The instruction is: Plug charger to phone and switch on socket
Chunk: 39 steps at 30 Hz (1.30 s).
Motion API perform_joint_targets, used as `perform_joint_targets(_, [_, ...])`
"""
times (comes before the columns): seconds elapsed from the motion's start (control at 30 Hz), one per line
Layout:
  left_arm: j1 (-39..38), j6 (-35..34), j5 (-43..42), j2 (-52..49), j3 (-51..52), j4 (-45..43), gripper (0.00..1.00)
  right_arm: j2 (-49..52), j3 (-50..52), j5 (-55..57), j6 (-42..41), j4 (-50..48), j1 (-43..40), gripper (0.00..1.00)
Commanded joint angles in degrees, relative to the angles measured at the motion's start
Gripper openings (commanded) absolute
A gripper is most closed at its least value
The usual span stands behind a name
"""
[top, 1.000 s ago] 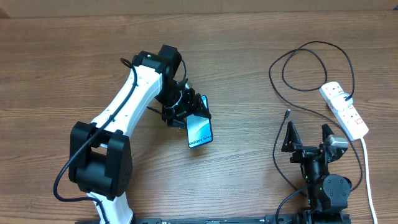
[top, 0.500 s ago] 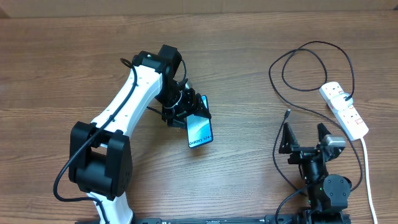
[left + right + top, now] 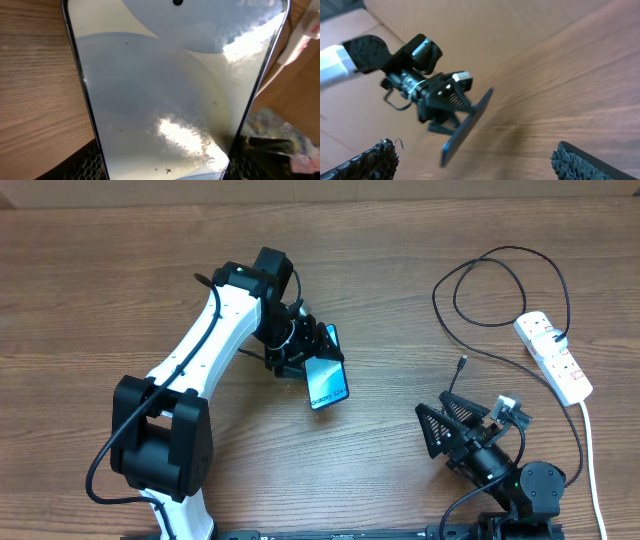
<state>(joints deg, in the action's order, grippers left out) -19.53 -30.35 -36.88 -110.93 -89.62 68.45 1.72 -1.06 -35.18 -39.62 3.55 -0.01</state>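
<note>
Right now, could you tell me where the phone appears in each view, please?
Overhead: phone at centre, tilted, in the left gripper.
Left wrist: phone fills the frame, screen facing the camera.
Right wrist: phone left of centre, edge-on.
Shared landmark: the left gripper clamping it.

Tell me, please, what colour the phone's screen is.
Light blue with cream patches; the phone shows best in the left wrist view.
</note>
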Motion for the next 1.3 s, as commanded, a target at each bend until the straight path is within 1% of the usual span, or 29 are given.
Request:
perform_joint_targets(0.0, [-0.3, -3.8, -6.4, -0.3, -1.6, -3.3, 0.47, 0.0, 0.6, -2.3, -7.1, -0.4, -0.4, 1.00])
perform_joint_targets(0.07, [-0.2, -4.2, -8.3, -0.3, -1.6, -4.4, 0.47, 0.0, 0.6, -2.7, -6.7, -0.5, -0.4, 1.00])
perform_joint_targets(0.17, [0.2, -5.0, -9.7, -0.3, -1.6, -4.9, 0.46, 0.0, 0.6, -5.5, -2.8, -0.3, -0.4, 1.00])
perform_joint_targets(0.3, [0.9, -6.8, -11.1, -0.3, -1.6, -4.9, 0.47, 0.2, 0.4, -5.6, -1.8, 0.0, -0.4, 0.99])
perform_joint_targets(0.4, [1.2, -7.0, -13.4, -0.3, -1.6, -5.3, 0.47, 1.6, -1.1, -5.2, -0.1, 3.2, -0.4, 1.00])
perform_joint_targets(0.6, [1.2, -7.0, -14.0, -0.3, -1.6, -5.6, 0.47, 9.3, -6.2, -3.3, 6.5, 11.2, -0.4, 1.00])
perform_joint_targets(0.8, [1.2, -8.1, -14.0, -0.3, -1.6, -7.2, 0.47, 20.3, -10.3, -3.3, 9.9, 11.8, 0.5, 1.00])
perform_joint_targets(0.9, [1.3, -9.1, -14.0, -0.3, -1.6, -8.5, 0.47, 25.7, -11.3, -3.5, 10.1, 9.2, 2.3, 1.00])
perform_joint_targets(1.1, [1.2, -11.3, -13.5, -0.3, -1.6, -11.4, 0.47, 32.7, -11.3, -3.3, 10.1, -2.3, 8.0, 0.99])
perform_joint_targets(1.27, [1.2, -14.3, -13.5, -0.3, -1.6, -15.3, 0.47, 37.3, -11.3, 1.5, 9.6, -10.6, 11.9, 1.00])
